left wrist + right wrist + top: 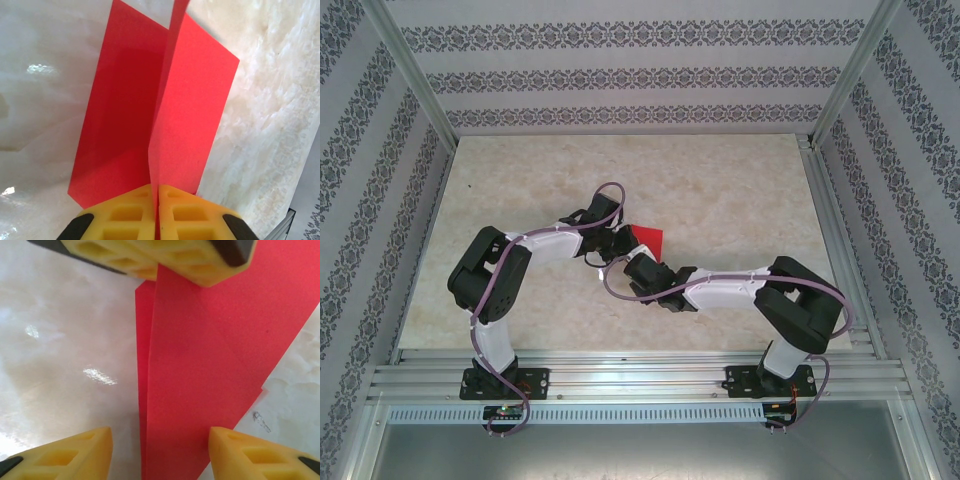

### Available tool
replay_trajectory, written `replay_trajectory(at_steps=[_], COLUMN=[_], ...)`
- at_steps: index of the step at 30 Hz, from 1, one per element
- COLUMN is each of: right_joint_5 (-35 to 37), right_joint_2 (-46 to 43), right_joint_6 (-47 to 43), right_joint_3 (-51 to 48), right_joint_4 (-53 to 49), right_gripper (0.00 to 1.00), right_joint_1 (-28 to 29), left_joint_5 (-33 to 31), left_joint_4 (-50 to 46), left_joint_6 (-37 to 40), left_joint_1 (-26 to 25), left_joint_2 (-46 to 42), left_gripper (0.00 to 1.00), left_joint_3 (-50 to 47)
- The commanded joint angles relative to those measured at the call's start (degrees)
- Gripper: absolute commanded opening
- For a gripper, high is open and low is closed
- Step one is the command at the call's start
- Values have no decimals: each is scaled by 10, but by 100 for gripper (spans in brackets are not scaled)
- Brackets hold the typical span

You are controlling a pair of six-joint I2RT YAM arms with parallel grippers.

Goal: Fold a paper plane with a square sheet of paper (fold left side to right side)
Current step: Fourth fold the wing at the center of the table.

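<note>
The square sheet of paper is bright red and lies near the middle of the table, partly under both arms. My left gripper is shut on its near edge. From that pinch the paper rises as two red flaps meeting along a crease. My right gripper stands open over the same sheet, its yellow fingers wide apart on either side of a red fold. The left gripper's yellow fingers show at the top of the right wrist view. In the top view the two grippers meet just left of the paper.
The tabletop is pale marbled stone, walled by patterned panels on three sides. An aluminium rail runs along the near edge under both arm bases. A small dark mark is on the table beside the paper.
</note>
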Motion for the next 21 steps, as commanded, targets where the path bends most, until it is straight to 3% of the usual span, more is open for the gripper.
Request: replay_trajectory(at_steps=[1,7,12,21], right_joint_5=[21,20,16,-20], right_joint_2=[16,14,16,10], right_joint_6=[-11,-7,0,18], right_joint_3=[5,1,-5,-29], right_joint_4=[20,20,18,37], right_gripper=[51,38,23,9], right_joint_1=[3,3,2,-15], left_joint_5=[5,7,2,-32], left_joint_4=[-11,-14,-27,-103], left_joint_6=[-7,-5,8,85], left_joint_1=[-5,-5,-6,19], left_joint_2=[9,11,5,-66], left_gripper=[8,12,22,60], left_joint_3=[18,19,23,45])
